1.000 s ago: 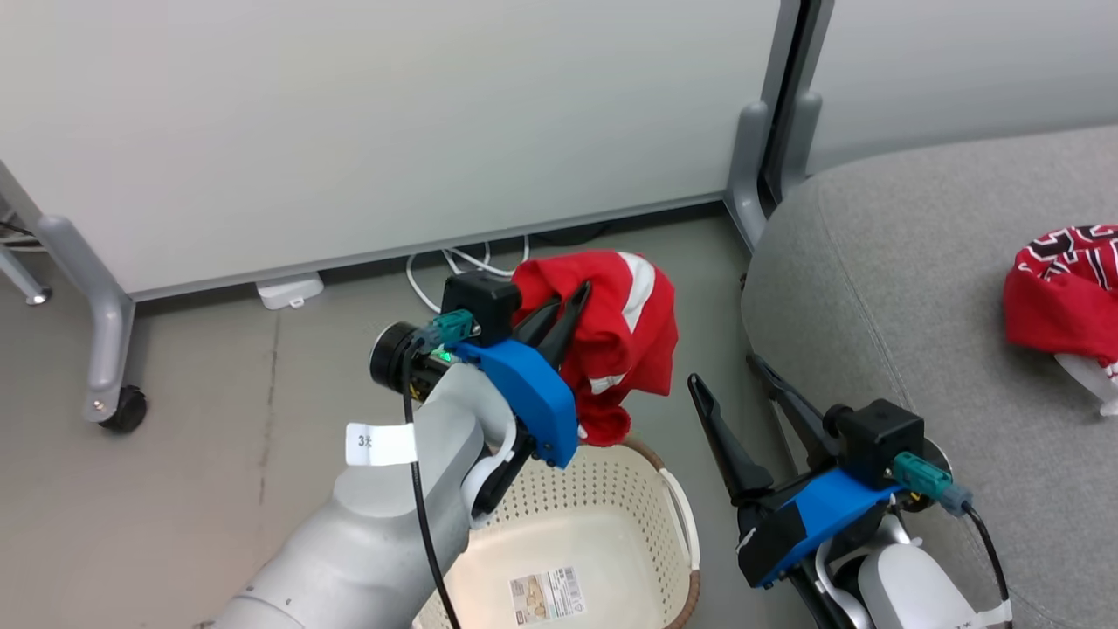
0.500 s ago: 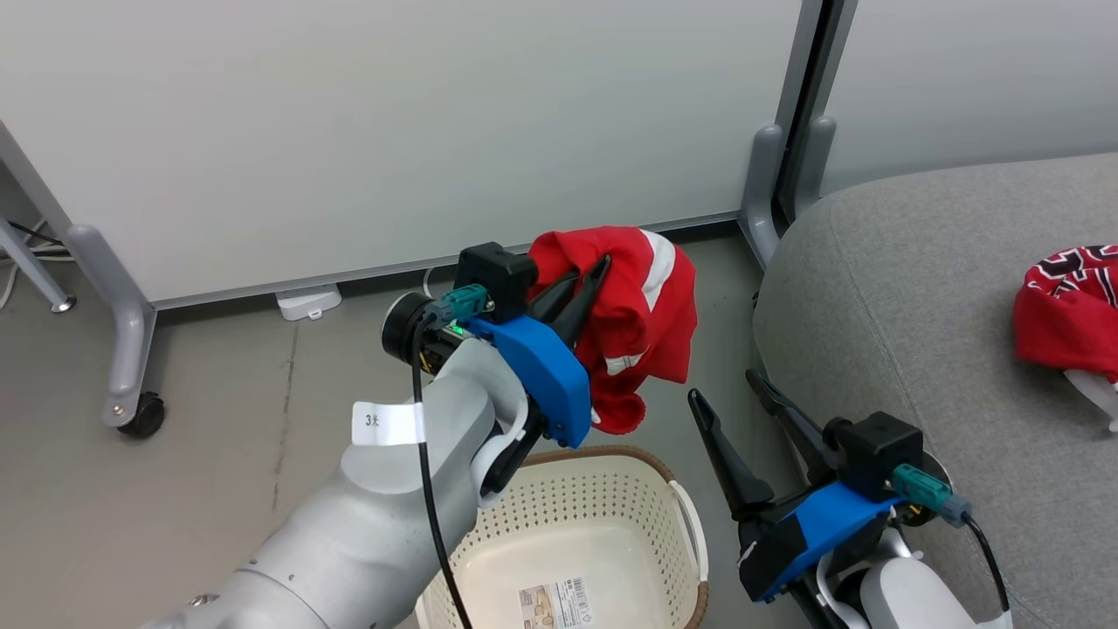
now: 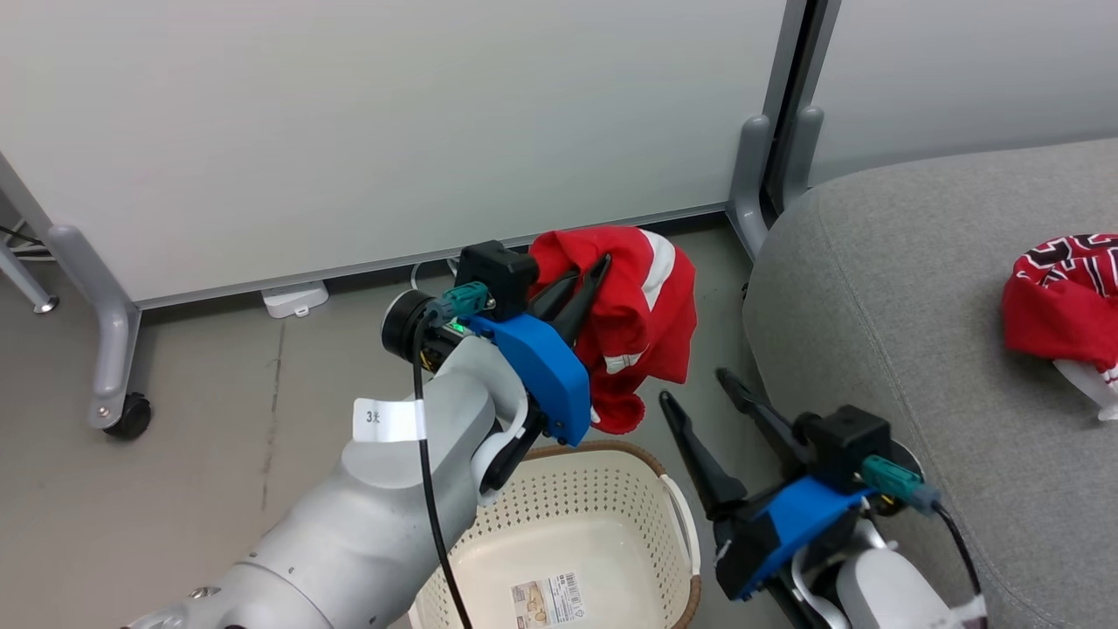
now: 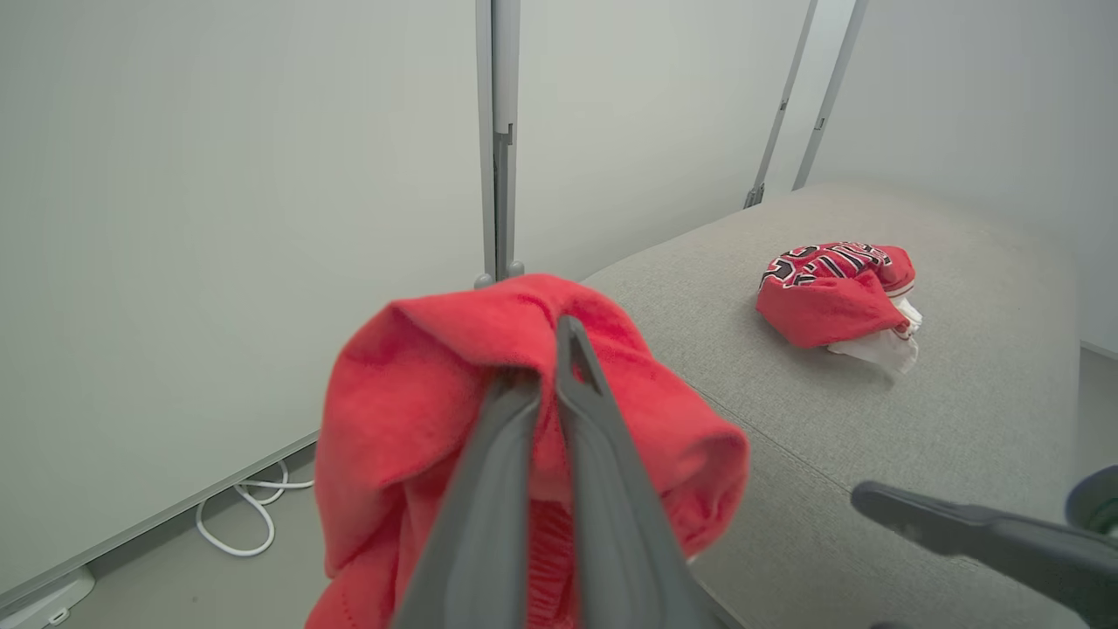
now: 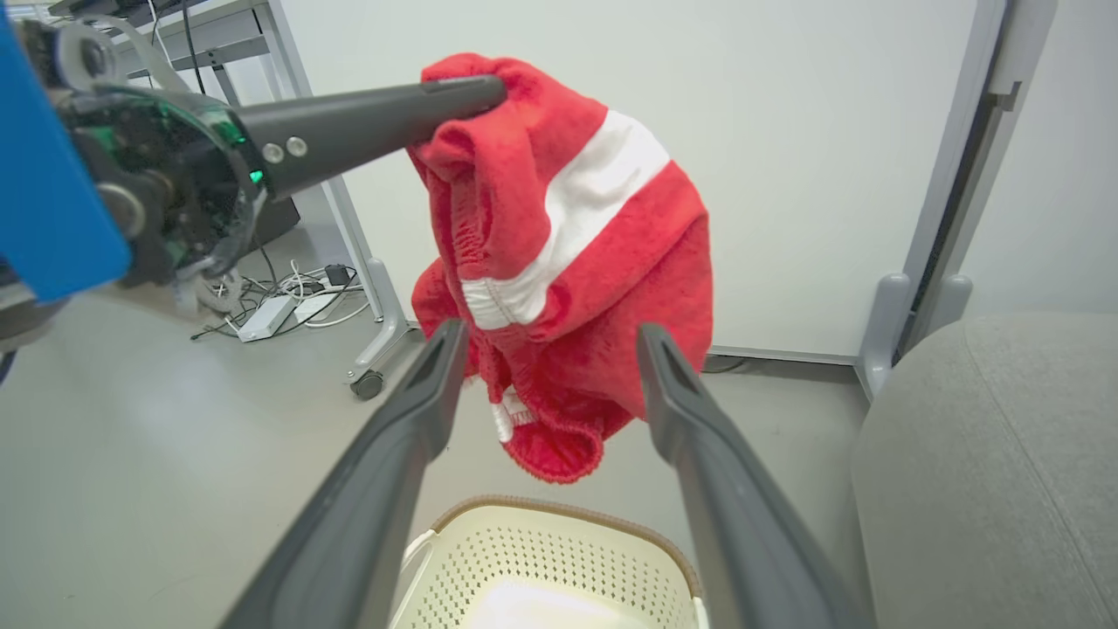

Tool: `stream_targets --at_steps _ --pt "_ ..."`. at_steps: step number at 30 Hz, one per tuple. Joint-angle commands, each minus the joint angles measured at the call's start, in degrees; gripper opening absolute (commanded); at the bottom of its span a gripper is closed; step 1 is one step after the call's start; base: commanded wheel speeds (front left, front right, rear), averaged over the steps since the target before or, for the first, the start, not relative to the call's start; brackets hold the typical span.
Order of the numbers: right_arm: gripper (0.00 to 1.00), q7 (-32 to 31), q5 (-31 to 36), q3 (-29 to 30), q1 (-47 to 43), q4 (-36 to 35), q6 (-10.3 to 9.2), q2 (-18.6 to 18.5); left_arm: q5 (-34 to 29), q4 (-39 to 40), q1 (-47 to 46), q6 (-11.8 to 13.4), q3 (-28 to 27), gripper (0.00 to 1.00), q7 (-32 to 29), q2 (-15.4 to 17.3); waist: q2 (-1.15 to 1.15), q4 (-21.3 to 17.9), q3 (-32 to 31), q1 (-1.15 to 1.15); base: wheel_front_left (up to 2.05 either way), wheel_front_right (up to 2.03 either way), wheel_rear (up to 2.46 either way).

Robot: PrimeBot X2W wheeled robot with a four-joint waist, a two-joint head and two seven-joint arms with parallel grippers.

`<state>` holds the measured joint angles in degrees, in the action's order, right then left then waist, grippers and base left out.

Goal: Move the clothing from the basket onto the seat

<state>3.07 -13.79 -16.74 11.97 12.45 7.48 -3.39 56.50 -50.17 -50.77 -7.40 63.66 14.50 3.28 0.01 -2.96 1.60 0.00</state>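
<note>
The red shorts (image 3: 642,319) hang bunched from the left gripper (image 3: 587,271), whose jaws are pinched shut on a fold at the top of the bundle. The cloth drapes straight down below the jaw tips, long axis vertical. Its lowest hem is above the far rim of the basket (image 3: 611,447) and not touching it.

The seat (image 3: 882,262) lies to the right of those jaws, and in the left wrist view ahead and right of the tips. The jersey (image 3: 1052,301) already sits on it, well apart from the shorts.

Between the hanging hem and the seat's rounded edge, lower than the holding jaws, is the right gripper (image 3: 696,387). Its jaws are wide and empty, the fingers pointing up toward the shorts.

The coming move looks like a handover from the left gripper to the right one. The right arm is nearer the seat, and its jaws will likely close on the shorts before the left ones let go.
</note>
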Motion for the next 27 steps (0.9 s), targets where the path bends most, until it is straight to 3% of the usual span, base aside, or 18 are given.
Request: stream_targets --at_steps 1,24,25,26,27 --pt "1.00 -0.48 -0.70 -1.06 2.11 0.73 0.03 0.22 0.42 -0.21 -1.18 -0.10 0.29 0.00 0.44 0.18 -0.01 -0.21 0.02 0.00 0.00 0.00 0.00" --pt "1.00 0.51 -9.12 -10.91 21.82 24.71 0.03 0.51 2.66 1.13 -1.69 -0.10 4.66 0.00 0.76 -0.29 -0.01 -0.12 -0.84 0.00 0.00 0.00 0.00" --pt "0.46 0.82 -9.55 -11.31 22.40 25.60 0.03 0.51 2.82 1.24 -1.67 -0.10 4.77 0.00 0.77 -0.30 -0.01 -0.04 -0.91 0.00 0.00 0.00 0.00" --pt "0.11 1.20 -10.00 -11.66 22.92 26.53 0.02 0.51 2.93 1.34 -1.64 -0.10 4.86 0.00 0.77 -0.31 -0.01 0.04 -0.99 0.00 0.00 0.00 0.00" --pt "0.00 1.50 -10.48 -12.13 23.23 27.33 0.02 0.51 2.98 1.44 -1.60 -0.10 4.96 0.00 0.78 -0.31 -0.01 0.13 -1.07 0.00 0.00 0.00 0.00"
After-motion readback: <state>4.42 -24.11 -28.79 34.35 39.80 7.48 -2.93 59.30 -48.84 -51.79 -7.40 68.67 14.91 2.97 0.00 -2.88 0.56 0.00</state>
